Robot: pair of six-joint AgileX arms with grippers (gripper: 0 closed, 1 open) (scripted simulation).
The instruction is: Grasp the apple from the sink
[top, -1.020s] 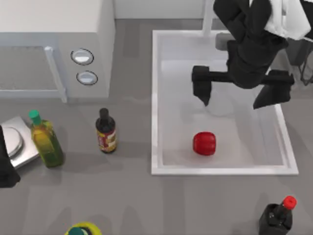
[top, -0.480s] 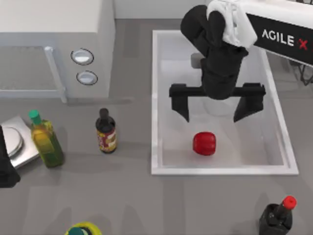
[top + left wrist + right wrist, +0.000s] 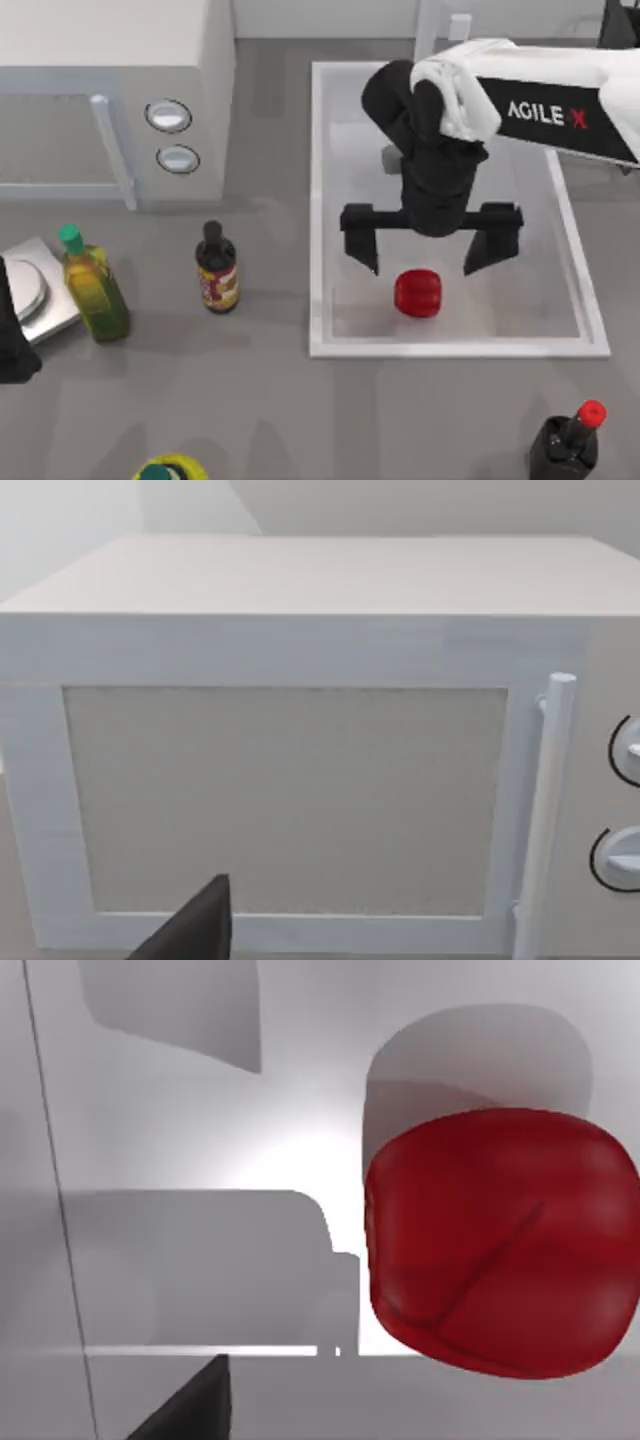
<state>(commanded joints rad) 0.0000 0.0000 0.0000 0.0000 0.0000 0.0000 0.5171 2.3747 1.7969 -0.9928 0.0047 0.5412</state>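
Hovering right hand (image 3: pixel 420 248), fingers wide apart, over apple (image 3: pixel 417 293) in sink (image 3: pixel 318 200); prob light, stiff, slick, so gripping across rounded sides.

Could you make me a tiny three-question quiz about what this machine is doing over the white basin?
1. True or false: the apple lies on the bottom of the sink.
2. Which gripper is over the sink? A) the left gripper B) the right gripper
3. Fill in: the fingers of that gripper stand wide ____, with nothing between them.

Key:
1. True; the apple sits near the sink's front rim.
2. B; the left arm stays parked at the table's left edge, facing the microwave.
3. Open; the apple lies just past the fingertips, not yet gripped.
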